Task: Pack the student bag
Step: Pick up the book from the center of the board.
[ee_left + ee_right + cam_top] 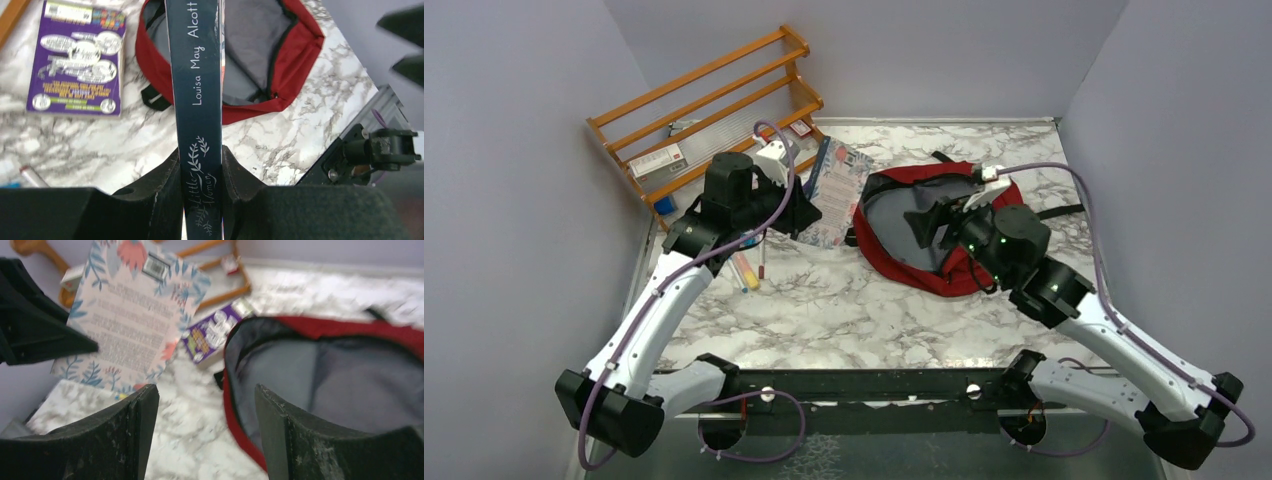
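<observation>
The student bag point(924, 276) lies open on the marble table, dark red with a grey lining, mouth toward the left. My left gripper point(200, 150) is shut on the navy spine of a book point(196, 75) titled Little Women, held up on edge just left of the bag point(300, 55). From above, the book's floral cover point(839, 190) faces up at a tilt beside the left gripper point(809, 212). My right gripper point(206, 390) is open over the bag's mouth, holding nothing. It hangs above the grey lining point(894, 215).
A purple book point(77, 57) lies flat on the table left of the bag. A wooden rack point(714, 100) with small boxes stands at the back left. Pens point(746, 268) lie near the left arm. Grey walls close in the table.
</observation>
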You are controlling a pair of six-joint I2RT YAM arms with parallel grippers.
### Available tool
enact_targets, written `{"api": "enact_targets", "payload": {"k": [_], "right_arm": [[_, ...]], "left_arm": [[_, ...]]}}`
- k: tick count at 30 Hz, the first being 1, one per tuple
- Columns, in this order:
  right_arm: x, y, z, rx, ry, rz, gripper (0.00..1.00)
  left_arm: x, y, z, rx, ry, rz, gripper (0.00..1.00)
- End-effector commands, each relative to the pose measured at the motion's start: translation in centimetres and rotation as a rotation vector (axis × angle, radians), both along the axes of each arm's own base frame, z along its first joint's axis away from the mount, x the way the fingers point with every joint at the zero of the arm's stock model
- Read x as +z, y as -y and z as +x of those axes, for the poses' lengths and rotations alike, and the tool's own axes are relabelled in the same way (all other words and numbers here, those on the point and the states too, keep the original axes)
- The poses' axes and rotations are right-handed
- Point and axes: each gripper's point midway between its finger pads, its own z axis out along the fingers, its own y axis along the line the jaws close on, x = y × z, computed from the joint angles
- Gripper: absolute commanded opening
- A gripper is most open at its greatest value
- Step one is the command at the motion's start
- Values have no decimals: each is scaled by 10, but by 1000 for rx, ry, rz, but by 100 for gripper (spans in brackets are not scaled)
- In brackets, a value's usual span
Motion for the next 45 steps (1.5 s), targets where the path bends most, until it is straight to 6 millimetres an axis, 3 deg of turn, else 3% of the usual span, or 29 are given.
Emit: {"api": "enact_targets", "payload": {"k": [1, 4, 8, 13, 20, 26, 33, 38, 45], "right_arm": [[49, 45, 15, -135, 216, -241, 74], [83, 51, 12, -125, 318, -264, 74], [112, 50, -4, -40, 349, -276, 76], [121, 47, -9, 21, 404, -349, 75], [148, 10, -20, 245, 440, -368, 75], [151, -18, -11, 429, 451, -373, 74], [154, -8, -1, 706, 467, -278, 74], [149, 2, -18, 943, 438, -154, 78], [134, 0, -33, 1027, 406, -99, 84]], "left_arm": [[62, 26, -6, -243, 203, -43, 0], [83, 36, -12, -346, 271, -61, 0], [103, 42, -21, -443, 380, -48, 0], [101, 48, -25, -528, 407, -32, 0], [98, 61, -34, -609, 422, -20, 0], [88, 66, -47, -651, 435, 25, 0], [84, 64, -65, -692, 472, 63, 0], [84, 63, -70, -703, 488, 73, 0], [77, 68, -71, -722, 473, 80, 0]]}}
